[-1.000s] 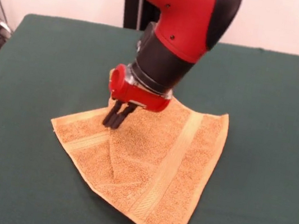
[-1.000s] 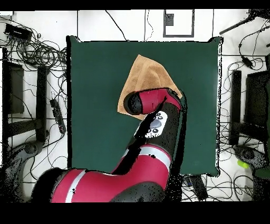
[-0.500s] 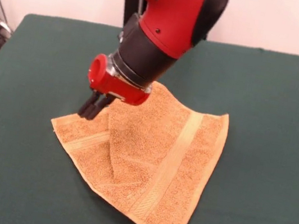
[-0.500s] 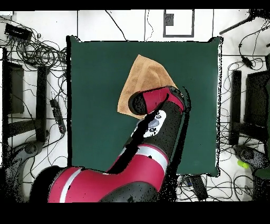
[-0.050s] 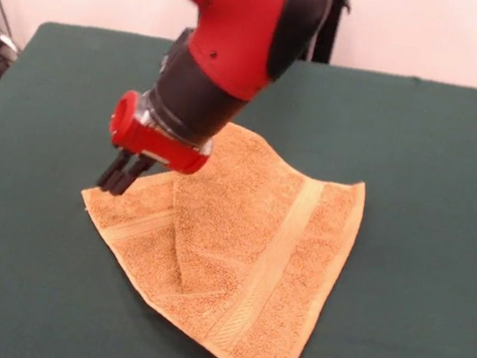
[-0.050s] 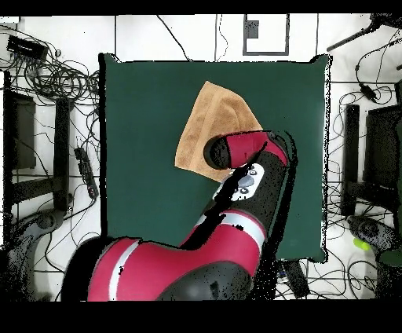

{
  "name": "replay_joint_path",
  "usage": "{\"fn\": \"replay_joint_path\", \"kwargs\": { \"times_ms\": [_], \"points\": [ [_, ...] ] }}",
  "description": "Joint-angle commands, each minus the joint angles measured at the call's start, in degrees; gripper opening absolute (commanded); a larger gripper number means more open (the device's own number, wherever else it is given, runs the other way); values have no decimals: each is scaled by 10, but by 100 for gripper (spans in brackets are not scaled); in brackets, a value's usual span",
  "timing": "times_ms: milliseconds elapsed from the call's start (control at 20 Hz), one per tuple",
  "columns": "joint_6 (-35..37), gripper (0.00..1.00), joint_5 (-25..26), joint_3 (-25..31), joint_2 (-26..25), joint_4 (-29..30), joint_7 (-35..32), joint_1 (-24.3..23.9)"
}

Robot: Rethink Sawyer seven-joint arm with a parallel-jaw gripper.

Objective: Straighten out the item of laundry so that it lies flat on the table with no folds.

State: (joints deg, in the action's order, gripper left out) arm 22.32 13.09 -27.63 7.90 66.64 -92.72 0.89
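Observation:
The orange-tan towel (image 5: pixel 246 244) lies on the green table (image 5: pixel 425 145), a little towards the front of its middle. Its left part is doubled over, with a diagonal fold edge running across it, and one woven band shows on the right part. My gripper (image 5: pixel 117 175) hangs just above the towel's left corner, tilted down to the left. Its dark fingers are shut together with nothing between them. In the overhead view the towel (image 6: pixel 212 122) shows past the red arm (image 6: pixel 247 149), which hides the gripper and the towel's nearest corner. The table (image 6: pixel 141 157) surrounds the towel widely.
Green table surface stretches on all sides of the towel. Off the table in the overhead view, tangled cables (image 6: pixel 55 78) lie on the floor at the left and dark equipment (image 6: pixel 381 149) stands at the right.
The gripper has swept left across the towel, from over its middle to just above its left corner, staying shut. The towel has kept its shape and place.

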Motion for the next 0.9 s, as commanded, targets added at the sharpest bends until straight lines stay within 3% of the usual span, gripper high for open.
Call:
{"fn": "replay_joint_path", "kwargs": {
  "times_ms": [50, 750, 900],
  "points": [
    [-53, 0, -54, 101, -45, 4, -138, -18],
    [-11, 0, -131, 136, -12, 63, -140, -34],
    [-19, 0, -133, 110, -21, 55, -146, -18]
  ]
}}
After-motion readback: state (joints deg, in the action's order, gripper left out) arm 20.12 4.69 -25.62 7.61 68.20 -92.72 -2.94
